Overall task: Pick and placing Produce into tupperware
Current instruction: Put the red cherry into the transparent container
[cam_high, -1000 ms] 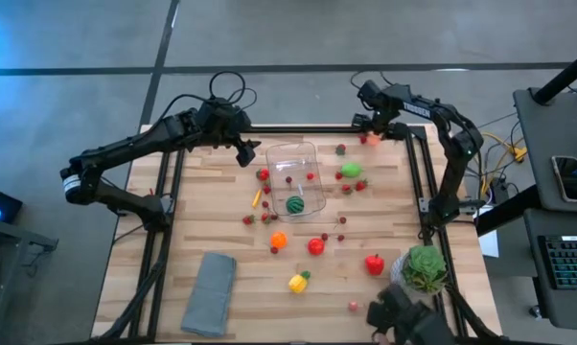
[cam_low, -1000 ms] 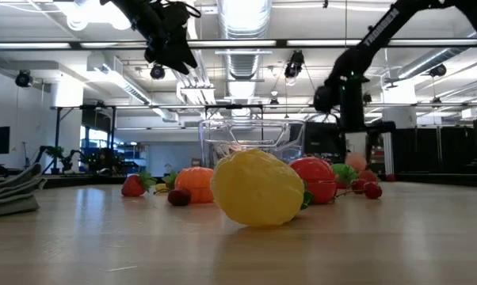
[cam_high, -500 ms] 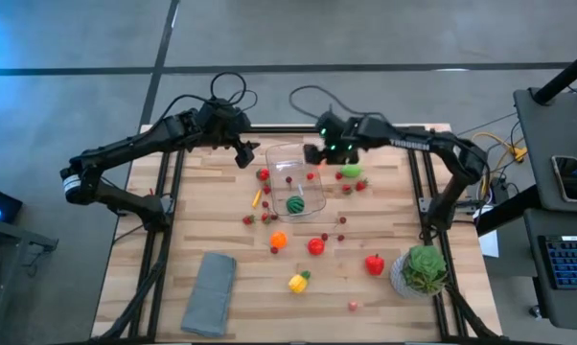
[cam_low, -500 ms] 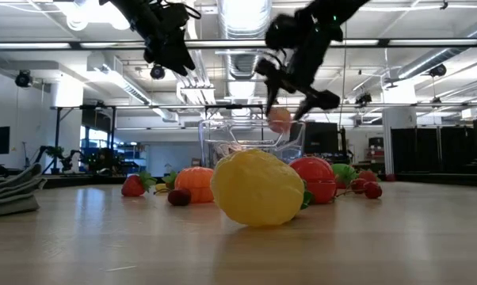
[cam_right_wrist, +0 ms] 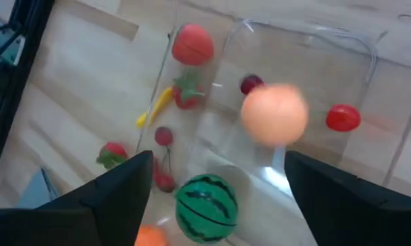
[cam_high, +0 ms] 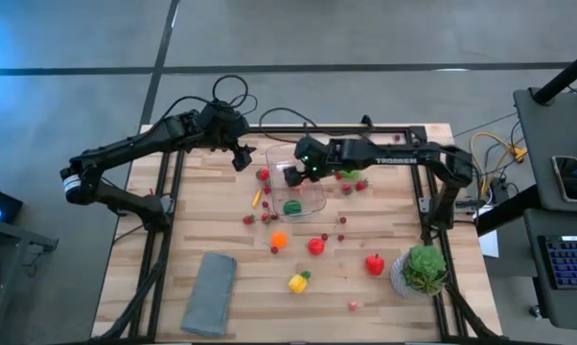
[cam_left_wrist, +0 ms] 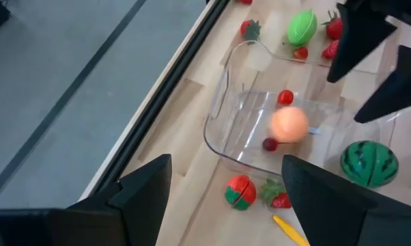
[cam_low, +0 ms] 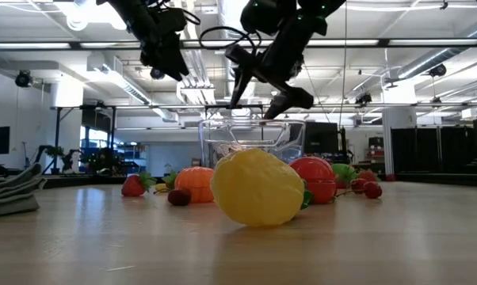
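Nearest the table's front edge in the high view lie a flat grey folded cloth (cam_high: 209, 293) at the left and a bushy green plant in a white pot (cam_high: 424, 269) at the right. Between them sit a round yellow toy fruit (cam_high: 297, 282), a red toy pepper (cam_high: 374, 264), a red toy tomato (cam_high: 315, 246) and an orange toy fruit (cam_high: 278, 240), all on the pale wooden table (cam_high: 212, 225), with tiny dark-red berries scattered around.

Farther back stands the clear rectangular plastic tupperware container (cam_left_wrist: 227, 116). Inside it are a dark-green striped toy watermelon (cam_right_wrist: 205, 199), a small red round piece (cam_right_wrist: 343, 117) and a dark-red berry (cam_right_wrist: 252, 84). A pale orange-pink ball-shaped toy fruit (cam_right_wrist: 274, 113) shows over the container's inside, free of both fingers; whether it touches the floor cannot be told.

The right gripper (cam_high: 295, 172) hangs over the container, its fingers spread wide and holding nothing. The left gripper (cam_high: 242, 153) hovers just beyond the container's far left corner, fingers apart and empty. A bright green toy fruit (cam_left_wrist: 302, 26) lies to the right of the container.
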`<control>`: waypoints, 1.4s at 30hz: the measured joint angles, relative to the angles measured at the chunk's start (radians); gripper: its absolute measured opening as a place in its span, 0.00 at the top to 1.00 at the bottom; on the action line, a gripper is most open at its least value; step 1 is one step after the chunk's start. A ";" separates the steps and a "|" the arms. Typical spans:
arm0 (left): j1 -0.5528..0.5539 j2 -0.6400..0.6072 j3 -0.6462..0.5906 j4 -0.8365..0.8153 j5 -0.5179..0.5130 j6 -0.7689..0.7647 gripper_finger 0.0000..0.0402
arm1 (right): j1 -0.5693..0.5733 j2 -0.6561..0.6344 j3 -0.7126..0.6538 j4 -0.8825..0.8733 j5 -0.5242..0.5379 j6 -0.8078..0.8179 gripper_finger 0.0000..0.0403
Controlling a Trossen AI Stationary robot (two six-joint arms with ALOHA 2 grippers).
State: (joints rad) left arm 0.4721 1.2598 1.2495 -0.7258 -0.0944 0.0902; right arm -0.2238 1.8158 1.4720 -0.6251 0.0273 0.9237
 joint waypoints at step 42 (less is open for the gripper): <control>0.000 0.002 -0.001 0.040 0.000 -0.001 0.35 | -0.823 -0.006 -0.219 -0.395 0.092 0.862 0.19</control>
State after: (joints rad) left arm 0.4721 1.2621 1.2488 -0.6853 -0.0948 0.0891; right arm -1.0466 1.8103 1.2526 -1.0199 0.1196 1.7861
